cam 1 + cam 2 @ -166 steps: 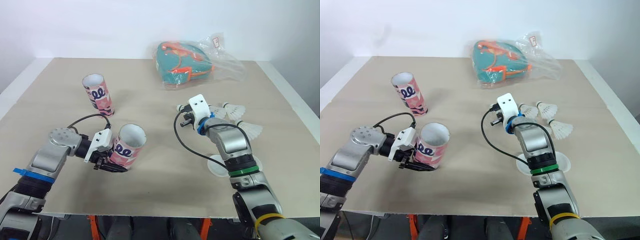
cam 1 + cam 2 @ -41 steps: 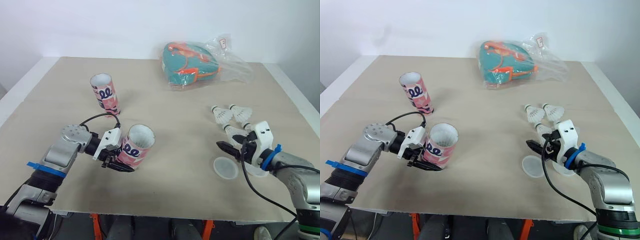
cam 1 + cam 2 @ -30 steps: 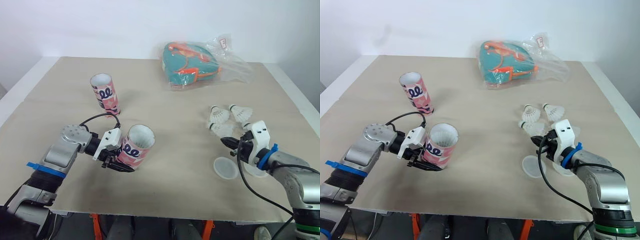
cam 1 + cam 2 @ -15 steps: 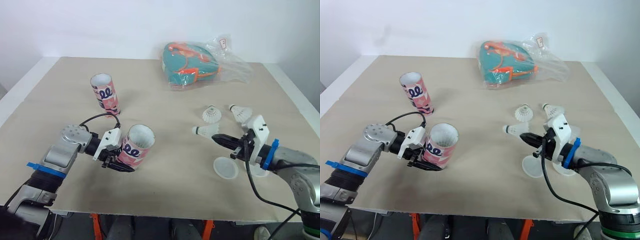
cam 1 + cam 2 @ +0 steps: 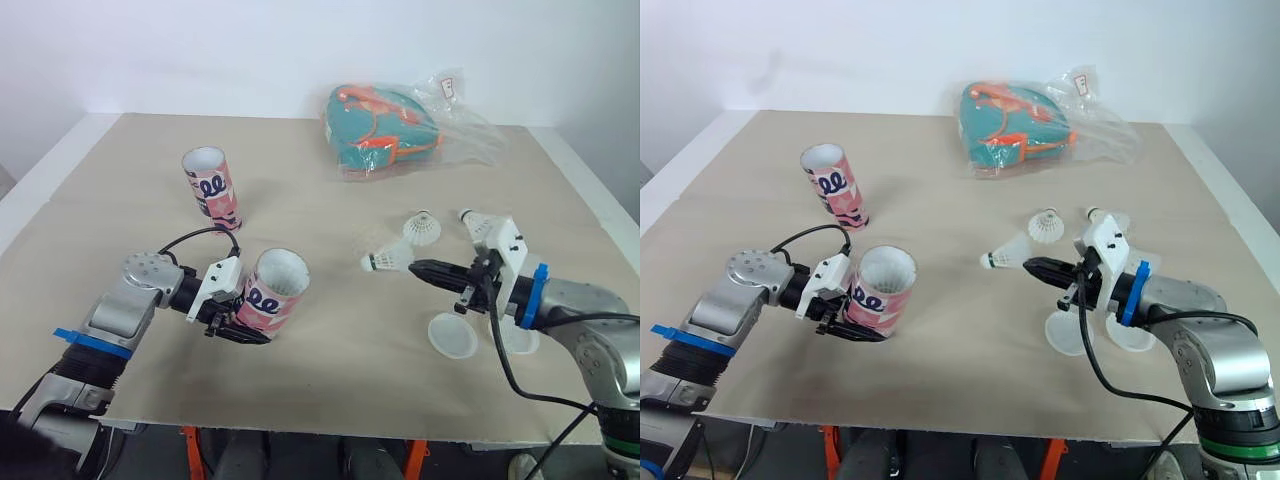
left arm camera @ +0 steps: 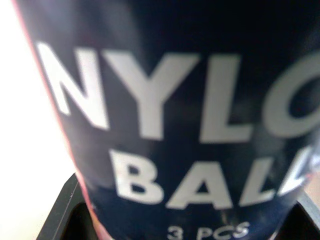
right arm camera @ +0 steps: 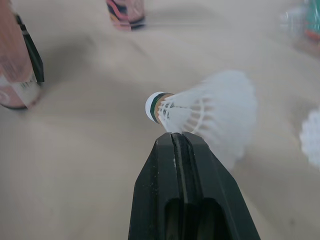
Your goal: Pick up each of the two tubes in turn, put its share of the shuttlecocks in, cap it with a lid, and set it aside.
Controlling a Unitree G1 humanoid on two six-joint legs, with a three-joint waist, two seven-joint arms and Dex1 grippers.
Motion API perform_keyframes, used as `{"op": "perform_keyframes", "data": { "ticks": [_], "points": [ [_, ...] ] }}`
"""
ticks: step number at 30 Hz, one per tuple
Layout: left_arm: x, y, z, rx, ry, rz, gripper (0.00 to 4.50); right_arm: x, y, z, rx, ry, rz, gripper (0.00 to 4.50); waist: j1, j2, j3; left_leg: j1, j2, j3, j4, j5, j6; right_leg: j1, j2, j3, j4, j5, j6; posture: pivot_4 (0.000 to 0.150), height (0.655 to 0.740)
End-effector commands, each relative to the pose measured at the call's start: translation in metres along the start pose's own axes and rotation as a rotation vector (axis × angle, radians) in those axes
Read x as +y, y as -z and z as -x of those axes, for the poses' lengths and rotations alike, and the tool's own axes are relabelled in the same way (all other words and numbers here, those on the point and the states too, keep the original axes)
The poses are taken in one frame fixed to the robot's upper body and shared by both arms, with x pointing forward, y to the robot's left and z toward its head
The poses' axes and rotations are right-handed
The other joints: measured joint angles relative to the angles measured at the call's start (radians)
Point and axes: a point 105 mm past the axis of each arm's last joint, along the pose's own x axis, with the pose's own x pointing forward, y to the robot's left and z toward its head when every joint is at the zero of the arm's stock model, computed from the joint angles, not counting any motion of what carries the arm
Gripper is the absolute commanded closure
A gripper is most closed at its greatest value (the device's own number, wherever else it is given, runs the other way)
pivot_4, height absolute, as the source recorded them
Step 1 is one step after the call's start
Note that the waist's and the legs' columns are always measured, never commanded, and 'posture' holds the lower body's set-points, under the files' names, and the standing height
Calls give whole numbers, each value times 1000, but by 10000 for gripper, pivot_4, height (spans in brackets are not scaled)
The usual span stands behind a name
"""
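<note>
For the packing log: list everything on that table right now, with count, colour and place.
Standing tube: 1, pink patterned, open top, far left of the table.
Held tube: 1, pink patterned, upright, near left.
Held shuttlecock: 1, white, right of centre.
Loose shuttlecocks: 3, white, lying on the table at right.
Lids: 2, translucent white, near right.
Bag: 1, teal and orange, in clear plastic wrap, far side.
Table: 1, beige top.
Left end effector: shut on the held tube.
Right end effector: shut on the held shuttlecock.
</note>
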Motion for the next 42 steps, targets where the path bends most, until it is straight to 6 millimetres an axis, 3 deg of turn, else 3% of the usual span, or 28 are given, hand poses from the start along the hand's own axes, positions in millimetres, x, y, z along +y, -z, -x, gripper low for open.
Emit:
{"op": "perform_keyframes", "data": {
  "ticks": [1, 8, 18, 26, 34, 42],
  "points": [
    [-1, 5, -9, 17, 16, 25, 18356, 14, -33, -5, -97, -80, 83, 44827, 0, 0, 0, 0, 0, 0, 0, 0, 0, 0, 0, 0, 0, 0, 0, 1500, 7387],
    [0, 5, -9, 18, 14, 23, 18356, 43, -81, -13, -168, -240, 264, 44827, 1, 0, 0, 0, 0, 0, 0, 0, 0, 0, 0, 0, 0, 0, 0, 1500, 7387],
    [1, 4, -9, 17, 10, 22, 18356, 67, -90, -19, -125, -416, 395, 44827, 1, 0, 0, 0, 1, 2, 0, 0, 0, -1, -1, -1, 0, 0, -1, 1500, 7387],
    [0, 3, -10, 12, 9, 24, 18356, 63, -110, -17, -218, -423, 371, 44827, 1, 0, 0, 0, 1, 2, 0, 0, 0, -1, -2, -1, 0, 0, -1, 1500, 7387],
    [1, 3, -8, 16, 6, 23, 18356, 62, -114, -14, -234, -428, 366, 44827, 2, 0, 0, 0, 1, 3, 0, 0, 0, -1, -2, -1, 0, 0, -2, 1500, 7387],
    [2, 2, -9, 18, 13, 16, 18356, 79, -93, -28, -159, -515, 401, 44827, 1, 0, 0, 0, 2, 3, 0, 0, 0, -1, -2, -1, 0, 0, -1, 1500, 7387]
  ]
}}
